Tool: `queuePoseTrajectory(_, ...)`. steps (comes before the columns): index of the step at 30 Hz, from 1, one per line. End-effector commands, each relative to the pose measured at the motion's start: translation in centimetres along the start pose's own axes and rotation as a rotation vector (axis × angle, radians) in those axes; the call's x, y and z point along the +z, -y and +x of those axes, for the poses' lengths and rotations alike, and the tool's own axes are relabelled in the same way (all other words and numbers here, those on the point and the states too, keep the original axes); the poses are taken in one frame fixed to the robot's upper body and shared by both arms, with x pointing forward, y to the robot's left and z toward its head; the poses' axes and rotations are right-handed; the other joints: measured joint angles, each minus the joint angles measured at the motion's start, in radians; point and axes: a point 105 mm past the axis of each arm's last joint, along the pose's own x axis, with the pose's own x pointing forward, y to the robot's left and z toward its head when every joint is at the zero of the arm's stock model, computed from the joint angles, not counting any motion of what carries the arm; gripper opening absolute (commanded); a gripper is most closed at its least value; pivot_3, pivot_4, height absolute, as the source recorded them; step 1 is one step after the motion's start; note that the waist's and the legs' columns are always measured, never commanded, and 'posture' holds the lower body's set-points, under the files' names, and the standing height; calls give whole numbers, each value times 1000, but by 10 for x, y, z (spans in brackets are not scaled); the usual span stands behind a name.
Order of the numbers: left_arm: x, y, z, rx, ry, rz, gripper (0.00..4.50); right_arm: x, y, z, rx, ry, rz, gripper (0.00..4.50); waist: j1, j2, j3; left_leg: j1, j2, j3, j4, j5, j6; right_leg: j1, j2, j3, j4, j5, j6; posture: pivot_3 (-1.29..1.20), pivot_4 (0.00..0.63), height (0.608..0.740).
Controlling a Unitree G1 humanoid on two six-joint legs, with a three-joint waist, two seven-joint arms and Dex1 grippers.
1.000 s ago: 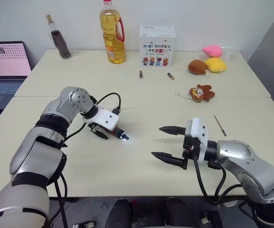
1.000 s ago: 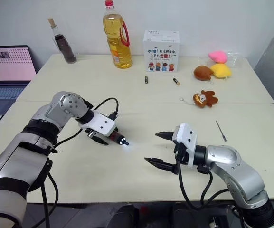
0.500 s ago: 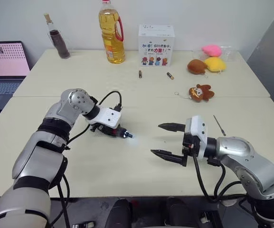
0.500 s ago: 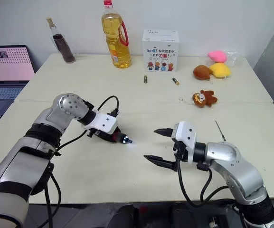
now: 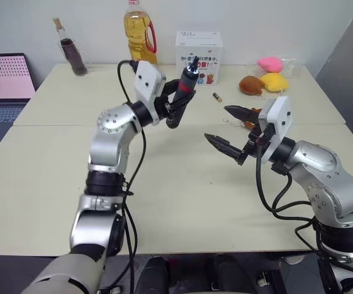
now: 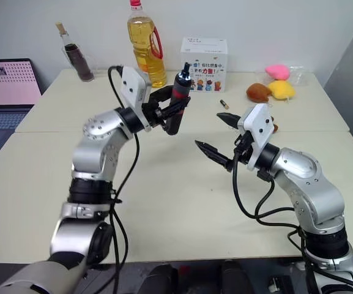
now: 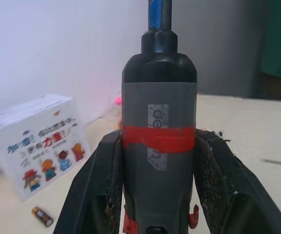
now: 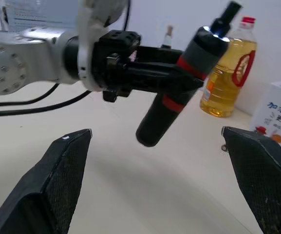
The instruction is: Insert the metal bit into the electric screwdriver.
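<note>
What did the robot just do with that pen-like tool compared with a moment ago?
The left gripper, shut on the electric screwdriver, lifted it off the table and turned it nose-up. The right gripper rose too, jaws open and empty. The oil bottle, box and plush toys stayed put.

Two cream tables (image 5: 41, 159) pushed together, seam running across. Plain white wall (image 5: 256, 24) behind; grey panel (image 5: 347, 67) at the right edge. Laptop (image 5: 2, 82) with pink screen on a surface off the left side. Dark floor (image 5: 182, 269) below the near table edge. Even indoor light.
</note>
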Motion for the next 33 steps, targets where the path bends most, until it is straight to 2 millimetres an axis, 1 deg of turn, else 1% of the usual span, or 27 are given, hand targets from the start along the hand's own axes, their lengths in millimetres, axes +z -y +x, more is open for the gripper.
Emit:
queuePoseTrajectory(1,13,-4,-3,222,144,30,1667,8,17,-6,-78,28,-50,4500,4,0,0,0,0,0,0,0,0,0,0,0,0,0,0,0,150,740)
queuePoseTrajectory(2,8,-1,-3,239,142,3,1667,6,19,-9,-87,19,-43,4500,5,0,0,0,0,0,0,0,0,0,-1,0,0,0,0,0,150,740)
queuePoseTrajectory(4,-10,13,-6,263,116,5,1667,-8,32,-19,-143,-37,-21,4500,5,0,0,-1,-1,1,0,0,0,0,-1,0,0,0,0,0,150,740)
queuePoseTrajectory(5,-16,18,-9,282,112,-3,1667,-13,39,-24,-172,-63,-10,4500,6,0,0,0,-1,2,0,0,0,0,-1,0,0,0,0,0,150,740)
queuePoseTrajectory(7,-22,27,-14,298,111,-25,1667,-23,52,-35,-215,-113,-2,4500,7,0,0,0,-1,4,0,0,0,1,-1,0,-1,0,0,0,150,740)
queuePoseTrajectory(11,-30,38,-21,312,93,-41,1667,-44,73,-53,-289,-241,-14,4500,7,0,0,0,-1,5,0,0,0,1,-2,1,-1,0,0,0,150,740)
queuePoseTrajectory(12,-32,39,-23,318,87,-45,1667,-50,79,-59,-313,-276,-4,4500,7,0,0,0,-1,6,0,0,0,1,-2,1,-1,0,0,0,150,740)
queuePoseTrajectory(14,-37,38,-28,336,69,-53,1667,-69,93,-74,-362,-397,9,4500,7,0,0,0,-1,7,0,0,0,1,-1,1,-1,0,0,0,150,740)
queuePoseTrajectory(16,-43,35,-33,358,49,-69,1667,-84,103,-89,-376,-507,3,4500,7,0,-1,0,-1,9,0,0,0,1,-1,2,-1,0,0,0,150,740)
queuePoseTrajectory(20,-48,34,-38,367,26,-64,1667,-96,115,-104,-368,-606,-2,4500,7,0,-1,2,-1,11,-1,0,0,1,-1,5,-1,0,0,0,150,740)
queuePoseTrajectory(22,-55,34,-45,372,-9,-58,1667,-106,127,-113,-371,-673,70,4500,3,0,-1,3,-1,12,-1,0,0,1,0,9,-1,0,0,0,150,740)
queuePoseTrajectory(25,-65,39,-52,358,-57,-53,1667,-117,140,-120,-398,-728,145,4500,3,1,-1,6,-1,17,-3,0,0,1,1,15,0,0,0,0,150,740)
queuePoseTrajectory(27,-70,43,-57,350,-87,-53,1667,-123,145,-122,-402,-754,174,4500,3,1,-1,7,-1,18,-3,0,0,1,1,15,0,0,0,0,150,740)
queuePoseTrajectory(33,-74,51,-79,350,-134,-59,1667,-137,143,-114,-347,-805,270,4500,4,3,-2,8,0,19,-3,0,0,1,1,19,0,0,0,0,150,740)
